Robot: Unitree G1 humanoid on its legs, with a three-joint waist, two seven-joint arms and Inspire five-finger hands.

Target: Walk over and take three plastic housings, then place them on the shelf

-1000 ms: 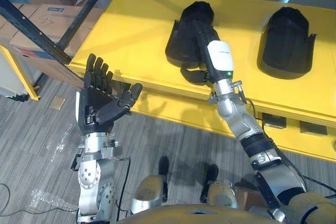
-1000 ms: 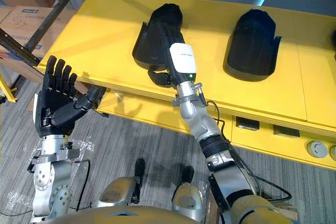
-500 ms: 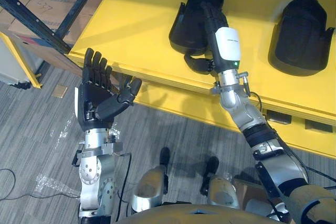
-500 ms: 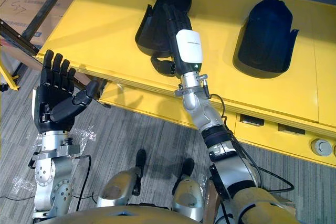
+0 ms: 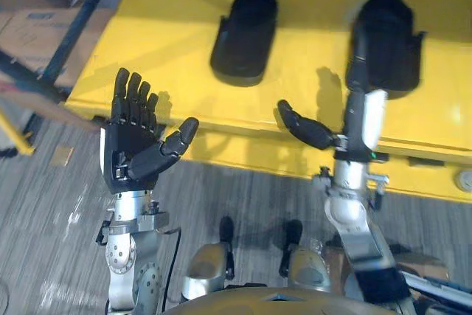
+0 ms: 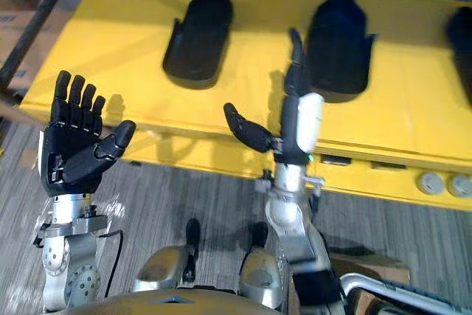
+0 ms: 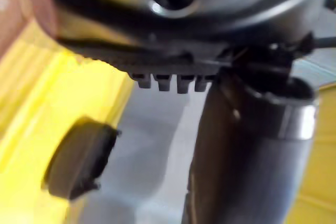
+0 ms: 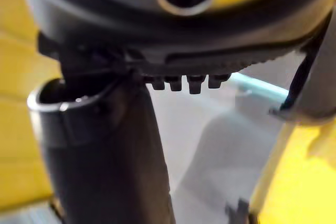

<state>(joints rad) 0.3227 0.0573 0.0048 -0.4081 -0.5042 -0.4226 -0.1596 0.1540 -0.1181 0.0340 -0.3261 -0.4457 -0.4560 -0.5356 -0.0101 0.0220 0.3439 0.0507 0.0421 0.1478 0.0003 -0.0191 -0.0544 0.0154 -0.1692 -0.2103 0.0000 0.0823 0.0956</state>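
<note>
- We find the yellow table [image 5: 169,42] across the far side of the work area, and it carries all the task's stock. Nothing has been lifted from it.
- A dark rack frame [image 5: 77,23] stands off the table's left end. We judge it may be the shelf meant, but we cannot confirm that.
- Three black plastic housings lie on the table, well apart. They are the left housing [image 5: 243,35], the middle housing [image 5: 387,38] and a third housing [image 6: 463,35], which is cut off by the right-hand margin.
- The left hand [image 5: 133,149] is raised off the table's near edge on the left. Its palm faces inward, its fingers are spread straight, and it is empty.
- The right hand [image 5: 366,116] stands edge-on at the near edge with its fingers straight, pointing toward the middle housing. It holds nothing, and we cannot tell whether the fingertips touch the housing.
- Its thumb [image 5: 302,127] juts out sideways, clear of any housing.
- We judge the step in hand to be the right hand's move away from the left housing.
- We recommend carrying the palm over the housing's rounded back, setting the thumb on one flank and the fingers on the other, and closing firmly before lifting.
- The smooth curved shell may slip, so the free left hand should be brought underneath for support.
</note>
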